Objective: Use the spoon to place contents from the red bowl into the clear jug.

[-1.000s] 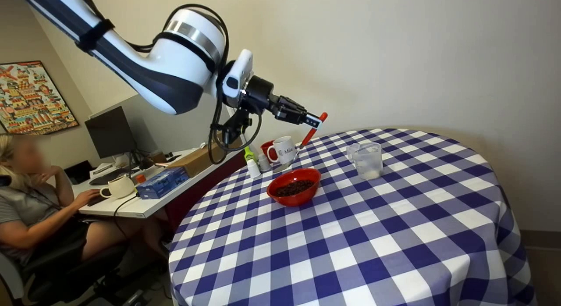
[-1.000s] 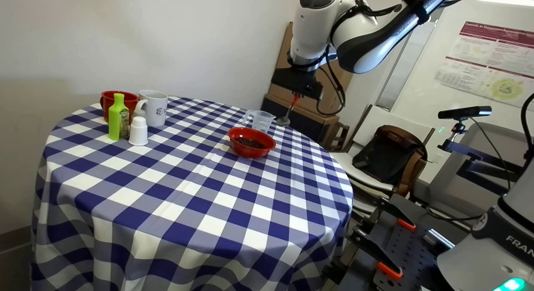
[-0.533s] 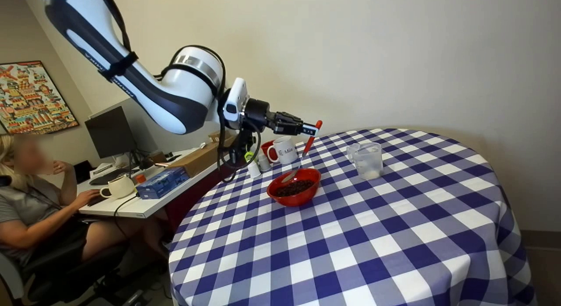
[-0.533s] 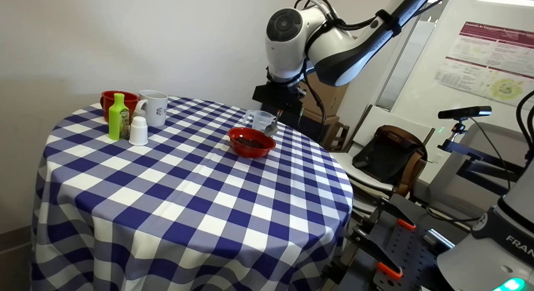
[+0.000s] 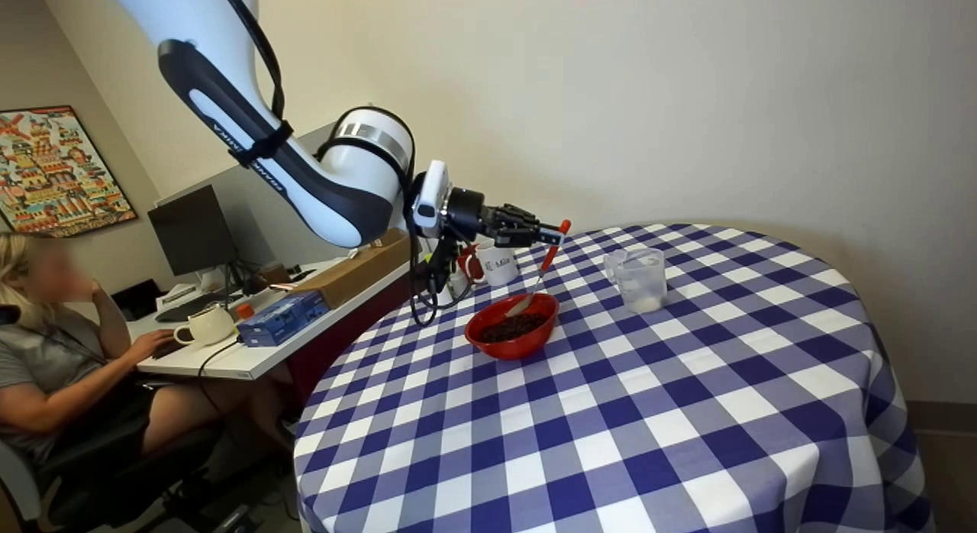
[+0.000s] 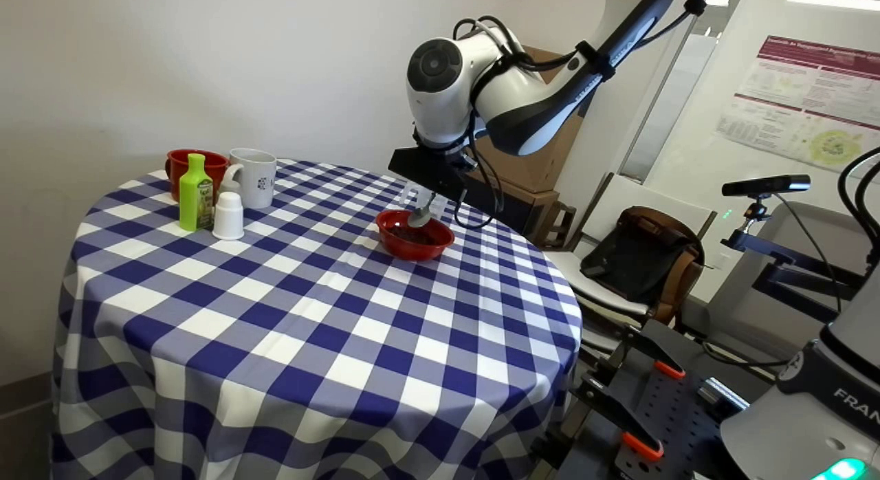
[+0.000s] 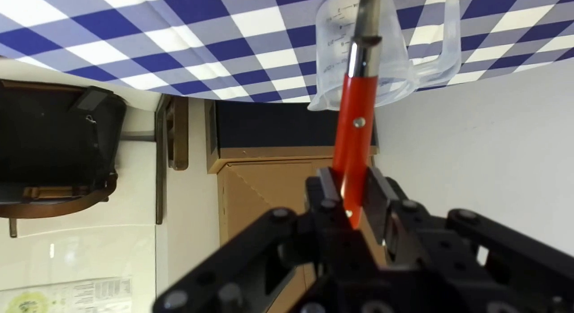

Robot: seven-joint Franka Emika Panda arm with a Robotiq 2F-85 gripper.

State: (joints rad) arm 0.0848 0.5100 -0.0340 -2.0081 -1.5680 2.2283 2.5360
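My gripper (image 5: 556, 235) is shut on the orange-red handle of the spoon (image 5: 551, 256). The wrist view also shows the handle (image 7: 354, 120) between the fingertips (image 7: 352, 183). The spoon tilts down, and its grey scoop (image 6: 419, 217) is inside the rim of the red bowl (image 5: 513, 348); I cannot tell whether it touches the contents. The bowl, also in an exterior view (image 6: 411, 252), holds small dark pieces (image 5: 507, 331). The clear jug (image 5: 641, 277) stands upright beside the bowl, with something pale at its bottom. It shows in the wrist view (image 7: 332, 57) behind the spoon.
A white mug (image 6: 256, 181), a red mug (image 6: 180, 165), a green bottle (image 6: 195, 198) and a white cylindrical container (image 6: 228, 219) stand together on the round table with its checked cloth (image 5: 611, 441). A person (image 5: 61, 350) sits at a desk beside the table.
The arm has come down and across toward the bowl with the spoon. The scoop has moved from outside the bowl to inside its rim. The bowl and jug have not moved.
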